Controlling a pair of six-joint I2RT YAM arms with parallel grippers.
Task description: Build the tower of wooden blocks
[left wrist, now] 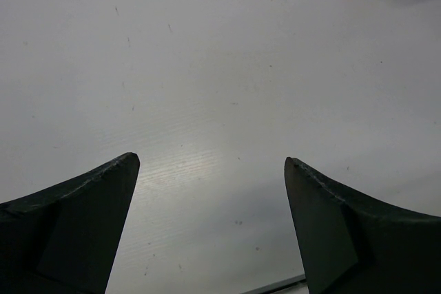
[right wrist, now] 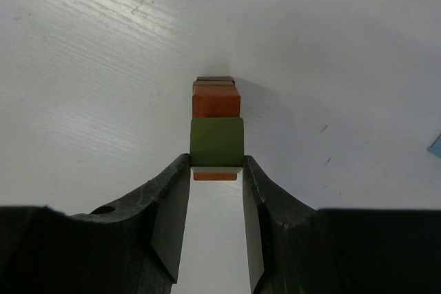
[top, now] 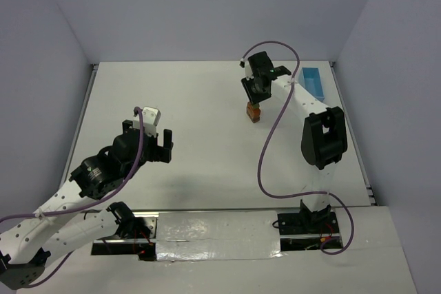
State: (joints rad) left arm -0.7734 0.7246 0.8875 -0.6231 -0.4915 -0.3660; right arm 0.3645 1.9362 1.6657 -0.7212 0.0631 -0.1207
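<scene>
Top external: block tower on white table, lavender walls

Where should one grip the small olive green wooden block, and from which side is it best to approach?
Probably by its two flat, parallel side faces, coming from above. The olive green wooden block sits squarely in the right gripper, whose jaws press those faces; the orange wooden block adjoining its far edge leaves them free.

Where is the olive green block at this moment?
Right wrist view: the olive green block sits between the right end effector's fingertips, topping the wood block tower, left of the light blue tray.
</scene>
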